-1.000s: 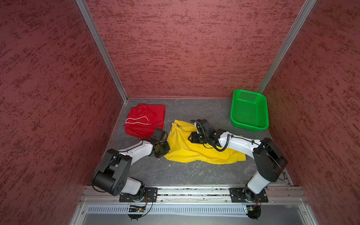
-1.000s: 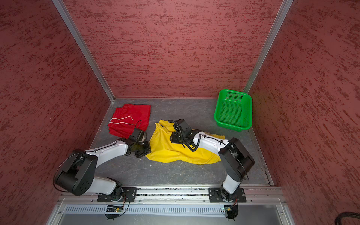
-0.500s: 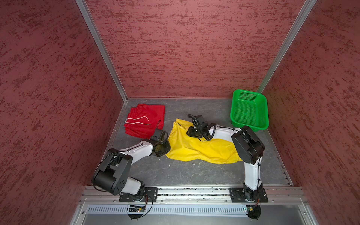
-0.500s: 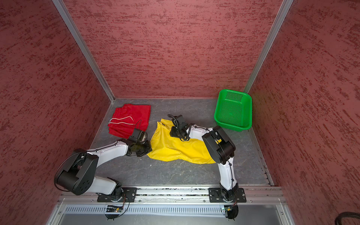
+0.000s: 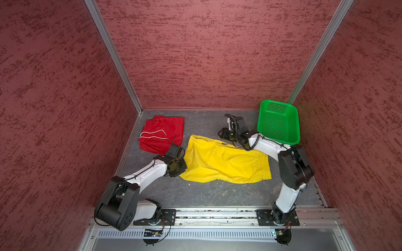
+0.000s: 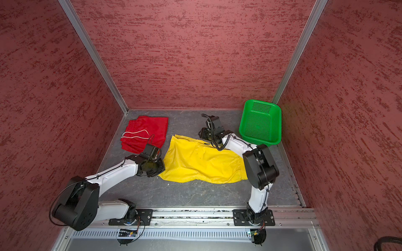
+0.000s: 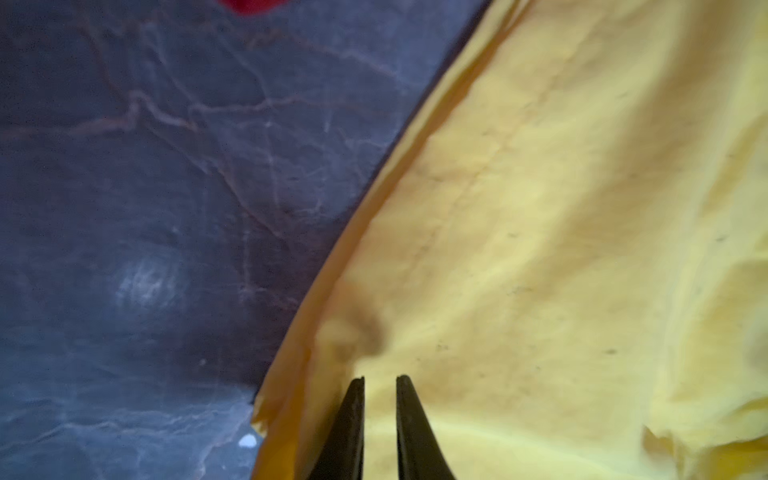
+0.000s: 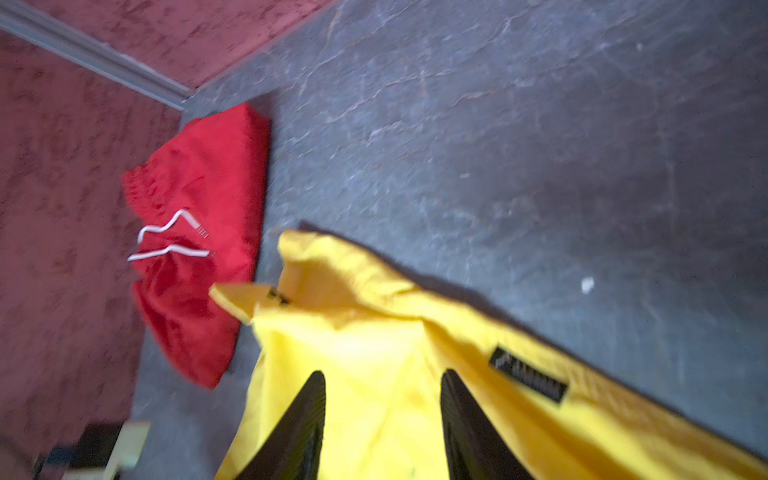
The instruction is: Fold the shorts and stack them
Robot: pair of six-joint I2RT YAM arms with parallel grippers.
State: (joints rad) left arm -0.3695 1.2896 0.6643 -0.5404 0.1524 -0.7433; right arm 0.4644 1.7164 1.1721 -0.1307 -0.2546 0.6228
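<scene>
Far left in both top views, the red shorts (image 5: 162,134) (image 6: 144,132) lie folded in a flat block near the back left corner of the grey table (image 5: 206,195), with the white drawstring (image 5: 152,134) trailing across the top.

Just below and right of them, the left gripper (image 5: 177,166) sits low at the left edge of the yellow shorts (image 5: 224,163) (image 6: 202,160). In the left wrist view its claw (image 7: 380,384) is only narrowly parted. The two black fingers (image 7: 353,415) stand right over the yellow cloth (image 7: 540,249) just inside its hem. I cannot tell whether any fabric sits in the slit.

The yellow shorts spread across the middle of the table, mostly flat and lightly creased, with the gathered waistband at the right end. A small gap of table separates them from the red pair.

At their upper edge, right of centre, is the right gripper (image 5: 224,133). The right wrist view shows that claw (image 8: 382,382) about half open above the cloth, pinching nothing. A small dark logo (image 8: 528,380) lies beside it, and the picture is blurred.

The green basket (image 5: 277,102) stands in the back right corner.
</scene>
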